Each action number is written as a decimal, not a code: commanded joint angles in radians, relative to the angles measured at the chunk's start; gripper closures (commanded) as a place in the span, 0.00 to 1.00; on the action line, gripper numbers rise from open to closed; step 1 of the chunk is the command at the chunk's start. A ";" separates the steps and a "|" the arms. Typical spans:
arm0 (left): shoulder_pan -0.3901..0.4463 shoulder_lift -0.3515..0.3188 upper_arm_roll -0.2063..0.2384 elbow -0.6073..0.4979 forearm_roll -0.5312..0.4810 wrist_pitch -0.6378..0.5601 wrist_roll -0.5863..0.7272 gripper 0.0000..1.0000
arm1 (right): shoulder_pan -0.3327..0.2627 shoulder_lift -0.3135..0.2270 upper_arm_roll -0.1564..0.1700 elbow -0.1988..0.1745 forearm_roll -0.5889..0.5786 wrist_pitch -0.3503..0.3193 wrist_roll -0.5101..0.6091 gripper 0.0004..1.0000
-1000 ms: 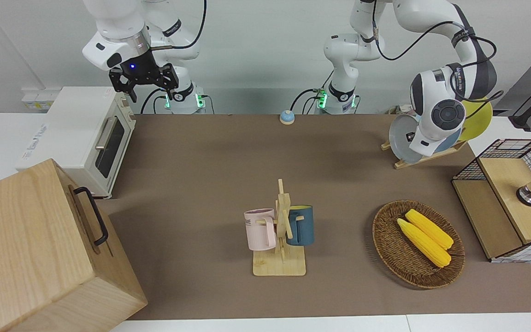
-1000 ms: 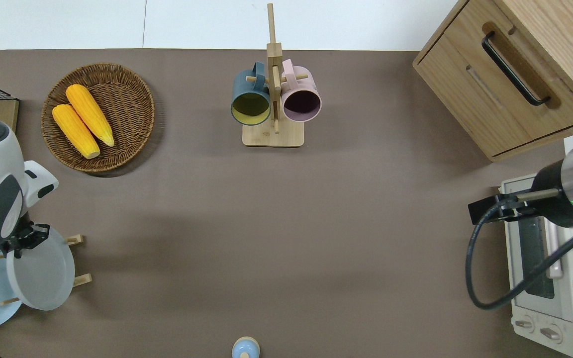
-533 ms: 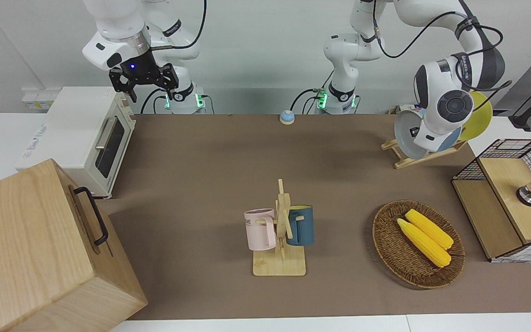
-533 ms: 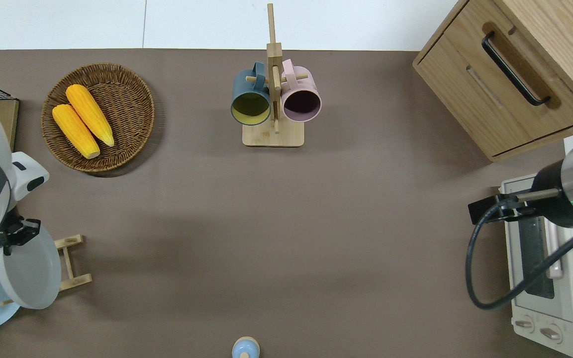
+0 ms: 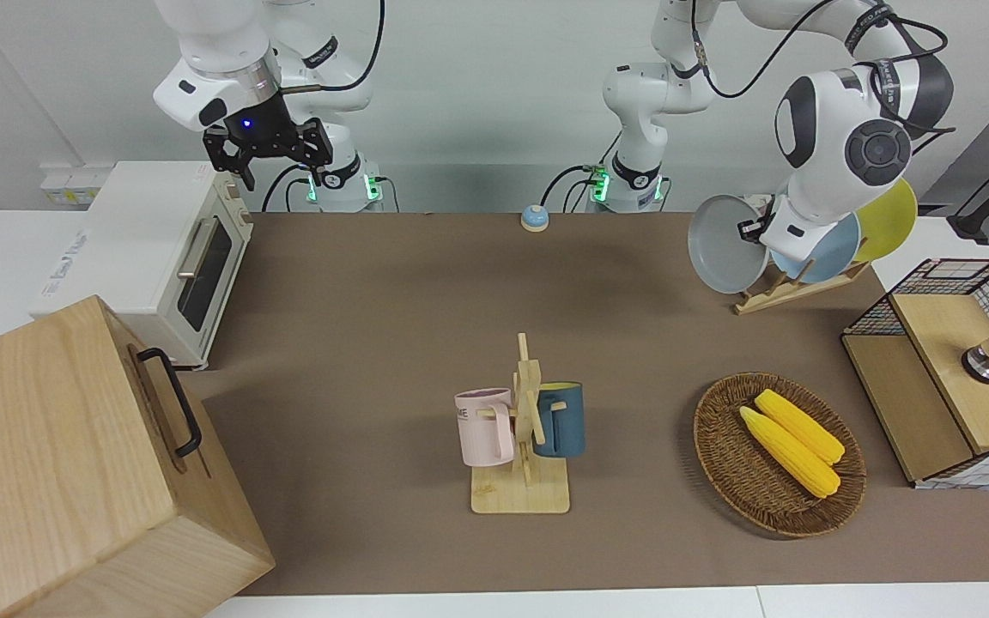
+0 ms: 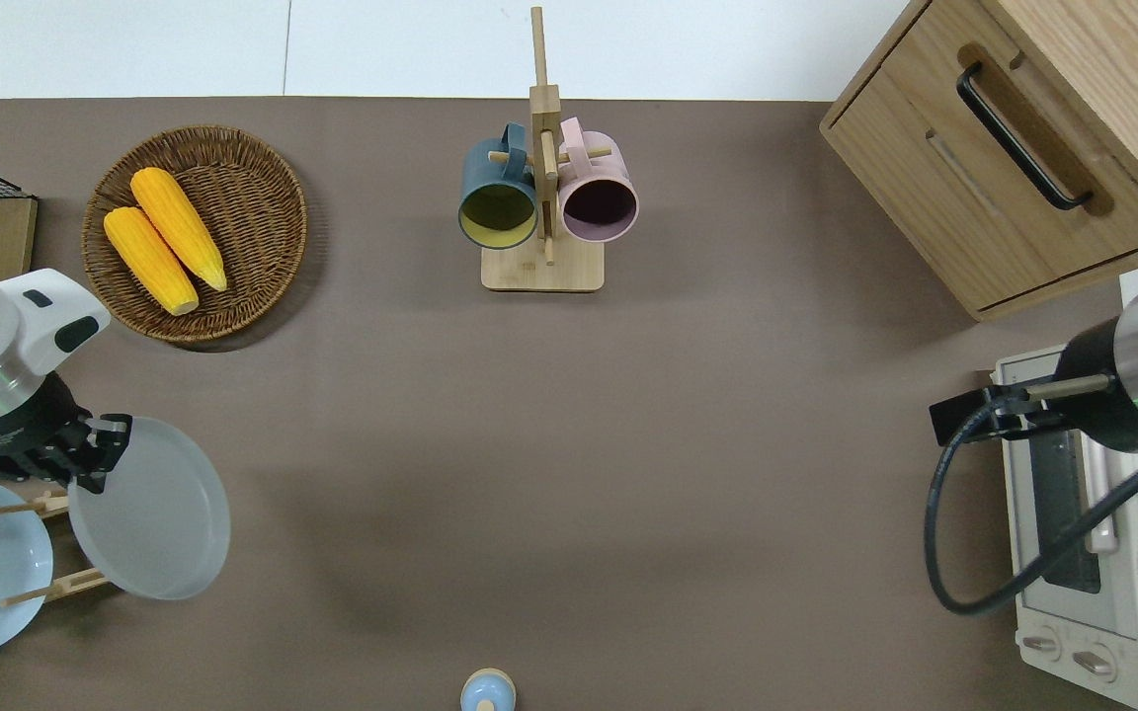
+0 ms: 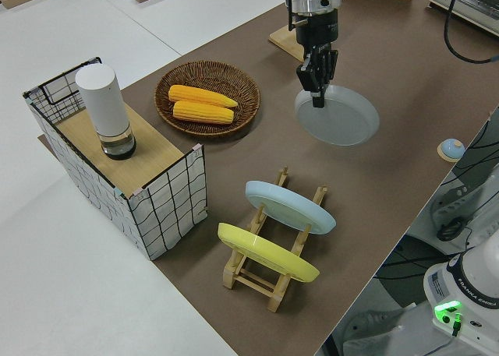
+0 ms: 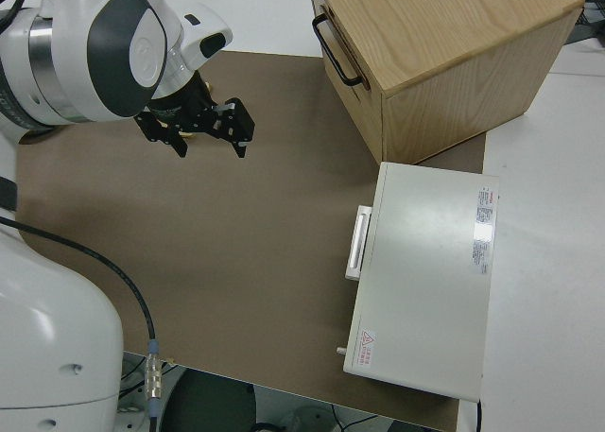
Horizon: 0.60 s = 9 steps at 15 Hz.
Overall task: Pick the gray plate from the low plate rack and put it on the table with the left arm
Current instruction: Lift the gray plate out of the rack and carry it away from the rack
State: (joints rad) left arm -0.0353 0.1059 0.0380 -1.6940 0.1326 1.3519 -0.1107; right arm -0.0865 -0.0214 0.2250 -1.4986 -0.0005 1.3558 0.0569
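My left gripper (image 6: 95,456) is shut on the rim of the gray plate (image 6: 149,523) and holds it tilted in the air, clear of the low plate rack (image 6: 45,590). In the overhead view the plate hangs over the rack's end toward the table's middle and over the brown table (image 6: 628,444) beside it. The same grip shows in the front view (image 5: 752,230) and the left side view (image 7: 316,83). The rack (image 7: 273,282) holds a light blue plate (image 7: 288,206) and a yellow plate (image 7: 265,253). My right gripper (image 5: 267,146) is parked and open.
A wicker basket (image 6: 263,168) with two corn cobs lies farther from the robots than the rack. A mug stand (image 6: 542,272) with two mugs stands mid-table. A wooden cabinet (image 6: 1014,148) and a toaster oven (image 6: 1073,513) stand at the right arm's end. A small bell (image 6: 487,691) sits near the robots.
My left gripper has lifted the gray plate up out of the rack and carried it toward the table's middle. The right arm has not moved.
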 commanded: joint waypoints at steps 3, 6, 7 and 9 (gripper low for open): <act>-0.025 0.000 -0.024 -0.032 -0.241 0.050 -0.044 0.97 | -0.015 -0.005 0.007 0.006 0.004 -0.015 -0.003 0.01; -0.025 -0.011 -0.063 -0.114 -0.306 0.125 -0.070 0.97 | -0.013 -0.005 0.007 0.006 0.004 -0.015 -0.003 0.01; -0.025 -0.014 -0.064 -0.137 -0.324 0.159 -0.070 0.97 | -0.013 -0.005 0.007 0.006 0.004 -0.015 -0.003 0.01; -0.025 -0.015 -0.085 -0.182 -0.344 0.231 -0.070 0.97 | -0.013 -0.005 0.007 0.006 0.004 -0.015 -0.003 0.01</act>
State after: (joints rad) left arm -0.0526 0.1136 -0.0365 -1.7888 -0.1682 1.4823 -0.1687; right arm -0.0865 -0.0214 0.2250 -1.4986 -0.0005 1.3558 0.0569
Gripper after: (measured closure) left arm 0.855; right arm 0.009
